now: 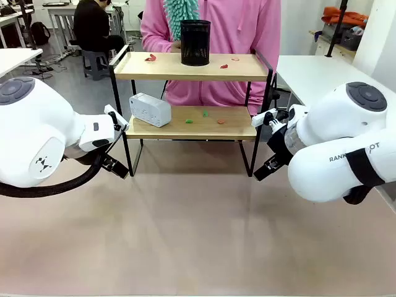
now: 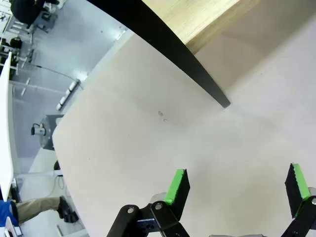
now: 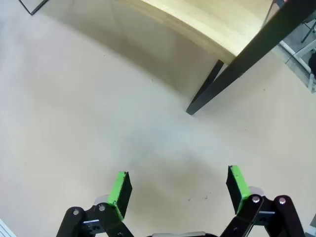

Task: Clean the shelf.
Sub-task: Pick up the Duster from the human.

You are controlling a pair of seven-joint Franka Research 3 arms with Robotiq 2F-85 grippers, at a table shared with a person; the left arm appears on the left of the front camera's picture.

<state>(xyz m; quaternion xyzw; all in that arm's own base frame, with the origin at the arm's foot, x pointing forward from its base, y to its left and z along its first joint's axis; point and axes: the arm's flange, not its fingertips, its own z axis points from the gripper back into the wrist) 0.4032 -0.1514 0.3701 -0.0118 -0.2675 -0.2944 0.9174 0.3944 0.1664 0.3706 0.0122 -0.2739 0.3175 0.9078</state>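
The shelf [image 1: 192, 67] stands at the table's far middle, two wooden boards in a black frame. On its top board stand a black mesh cup [image 1: 195, 42] and small red scraps [image 1: 150, 57]. A white box [image 1: 150, 109] and small green and red scraps [image 1: 213, 117] lie on the lower board. A person in pink behind it holds a teal duster [image 1: 180, 13]. My left gripper [image 2: 238, 187] is open over bare table near the shelf's leg [image 2: 187, 61]. My right gripper [image 3: 180, 186] is open too, near another leg [image 3: 232, 74]. Nothing is between either pair of fingers.
The wide table [image 1: 185, 235] in front of the shelf is bare. My two arms flank the shelf, left arm [image 1: 43, 133] and right arm [image 1: 346, 145]. Another white table [image 1: 315, 71] stands at the right; a seated person shows far back left.
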